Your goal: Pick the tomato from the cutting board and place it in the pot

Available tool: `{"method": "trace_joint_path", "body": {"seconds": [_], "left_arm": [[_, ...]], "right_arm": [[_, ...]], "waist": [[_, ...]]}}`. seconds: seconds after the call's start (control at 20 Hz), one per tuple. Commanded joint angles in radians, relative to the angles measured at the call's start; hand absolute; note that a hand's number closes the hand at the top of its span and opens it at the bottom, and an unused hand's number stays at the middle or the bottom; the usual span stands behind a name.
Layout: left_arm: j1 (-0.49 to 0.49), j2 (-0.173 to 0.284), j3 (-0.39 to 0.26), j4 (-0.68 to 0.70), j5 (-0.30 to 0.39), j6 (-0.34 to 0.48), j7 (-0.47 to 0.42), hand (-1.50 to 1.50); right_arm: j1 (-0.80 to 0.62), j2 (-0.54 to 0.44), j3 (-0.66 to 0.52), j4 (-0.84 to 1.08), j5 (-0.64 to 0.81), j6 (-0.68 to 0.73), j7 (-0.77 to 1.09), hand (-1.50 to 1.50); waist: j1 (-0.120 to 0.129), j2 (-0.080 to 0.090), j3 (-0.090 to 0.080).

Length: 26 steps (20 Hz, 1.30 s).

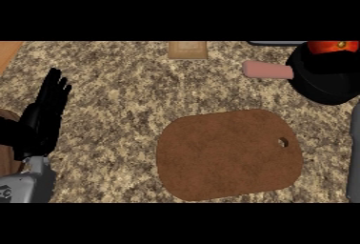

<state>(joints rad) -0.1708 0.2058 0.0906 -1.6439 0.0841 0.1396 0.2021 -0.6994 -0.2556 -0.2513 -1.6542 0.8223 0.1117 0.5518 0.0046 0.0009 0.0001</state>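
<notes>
Looking down, I see a speckled stone counter [126, 95]. A brown rounded cutting board [228, 159] with a small hole lies bare at lower middle. The black pot [323, 78], cut off upper right, is below the red tomato [336, 46]. My left hand [44, 116], fingers straight, rests at the left edge. I can see only part of my right hand, by the tomato.

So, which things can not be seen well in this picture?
- Right hand: only a black part shows by the tomato, hard to tell from the pot.
- Tomato: only a red part shows at the top right, cut by the upper edge, above the pot; whether it rests inside cannot be told.
- Pot: its right side is cut by the edge.
- Grey object: only a strip at the right edge, unclear what it is.
- Left hand: open, its arm cut off below.
</notes>
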Motion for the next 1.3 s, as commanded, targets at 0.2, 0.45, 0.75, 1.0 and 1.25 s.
{"method": "trace_joint_path", "body": {"seconds": [0.2,0.45,0.75,1.0,1.25], "left_arm": [[-0.013,-0.003,0.003,-0.024,-0.013,0.007,0.038,0.00],[-0.048,0.005,0.016,0.001,0.007,-0.007,0.038,0.00],[-0.058,-0.023,-0.016,0.017,-0.019,-0.002,0.009,0.00],[-0.086,0.039,0.045,0.022,0.030,-0.053,0.037,0.00],[-0.084,0.006,0.003,-0.004,-0.007,-0.023,0.040,0.00]], "right_arm": [[-0.028,-0.082,-0.148,0.229,-0.123,-0.110,-0.158,1.50],[0.005,-0.224,-0.063,0.411,0.134,-0.205,-0.256,1.50],[-0.104,-0.296,-0.114,0.824,0.186,-0.412,-0.406,1.50],[-0.189,-0.350,-0.144,1.075,0.174,-0.465,-0.510,1.50],[-0.201,-0.323,-0.243,1.220,0.058,-0.420,-0.521,-1.50]], "waist": [[0.002,0.000,0.000],[0.016,0.011,0.000],[0.038,0.016,0.001],[0.044,0.019,0.002],[0.048,0.020,0.004]]}}
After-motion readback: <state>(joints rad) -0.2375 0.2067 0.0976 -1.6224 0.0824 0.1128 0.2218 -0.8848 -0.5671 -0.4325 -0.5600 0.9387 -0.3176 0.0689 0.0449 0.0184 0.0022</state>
